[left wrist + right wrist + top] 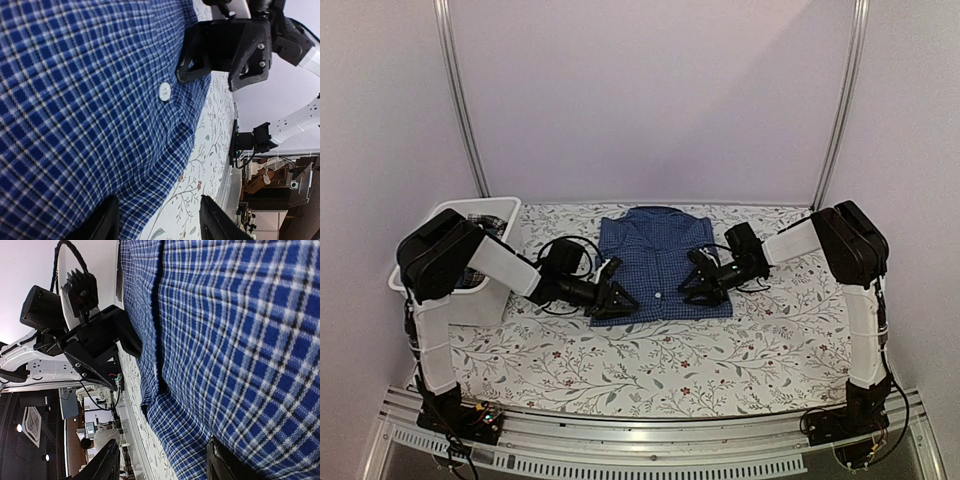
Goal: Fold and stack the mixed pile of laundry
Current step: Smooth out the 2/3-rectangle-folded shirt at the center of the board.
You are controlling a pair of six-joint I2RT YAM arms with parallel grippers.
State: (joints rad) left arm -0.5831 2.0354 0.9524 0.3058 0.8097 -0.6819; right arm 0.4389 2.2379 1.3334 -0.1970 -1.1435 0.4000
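A blue-and-white checked button-up shirt (660,262) lies flat, collar away from me, on the floral tablecloth (650,360). My left gripper (623,300) stands open at the shirt's near left corner. In the left wrist view the hem (150,165) lies between its spread fingers (102,222), not pinched. My right gripper (692,288) is open low over the near right part of the shirt. One of its fingers (227,465) rests over the cloth (240,340), the other past the hem. A dark checked piece (483,222) shows inside the tub.
A white plastic tub (480,203) stands at the back left beside the left arm. Each wrist camera sees the other gripper across the shirt, the right one (225,47) and the left one (97,342). A metal rail (650,440) runs along the near table edge.
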